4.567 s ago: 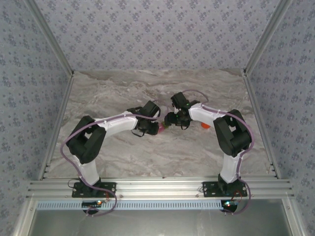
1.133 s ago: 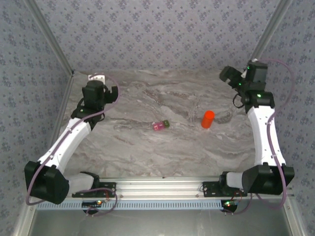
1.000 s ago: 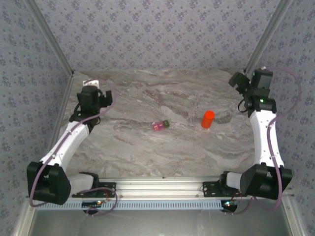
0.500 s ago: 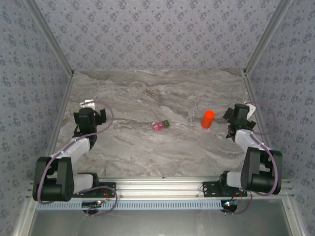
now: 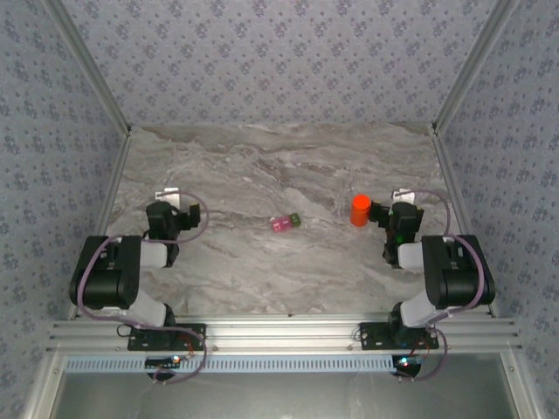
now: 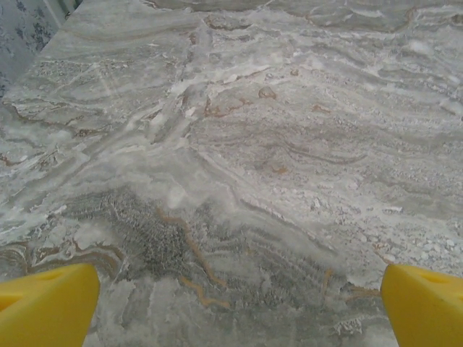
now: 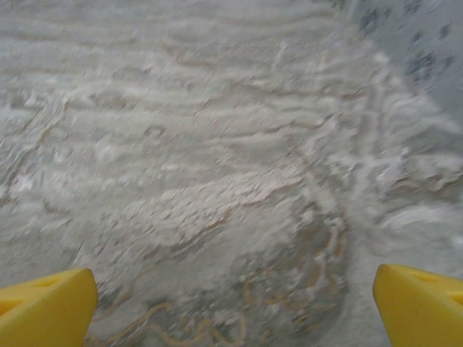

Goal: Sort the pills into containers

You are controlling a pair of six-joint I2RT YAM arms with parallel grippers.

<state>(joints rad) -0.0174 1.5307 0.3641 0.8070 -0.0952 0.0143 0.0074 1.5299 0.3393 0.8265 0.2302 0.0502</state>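
Top external view: the containers (image 5: pixel 285 223) are seen lying near the middle of the marbled surface (image 5: pixel 262 166), well apart from both arms. The pink compartment (image 5: pixel 279 224) is joined to the olive-green compartment (image 5: pixel 295 219), which is turned toward the right edge. Whether anything lies inside them cannot be told at this size.

The left arm is folded close to its base, and the left claw (image 5: pixel 175 208) is held near the left edge of the surface, pointed toward the far edge. The right arm is folded likewise, with the right claw (image 5: pixel 395 209) placed near the right edge. An orange-red bottle (image 5: pixel 360 210) is stood upright just beside the right claw, on the side toward the containers. Whether the two touch cannot be told.

On the left wrist view, the left claw (image 6: pixel 235 311) is spread wide, nothing being held between its yellow fingertips (image 6: pixel 47 303), and bare surface (image 6: pixel 253 144) is seen beyond them. On the right wrist view, the right claw (image 7: pixel 235 303) is likewise spread wide and nothing is gripped between its fingertips (image 7: pixel 43 303), which are set over blurred surface (image 7: pixel 217 144).
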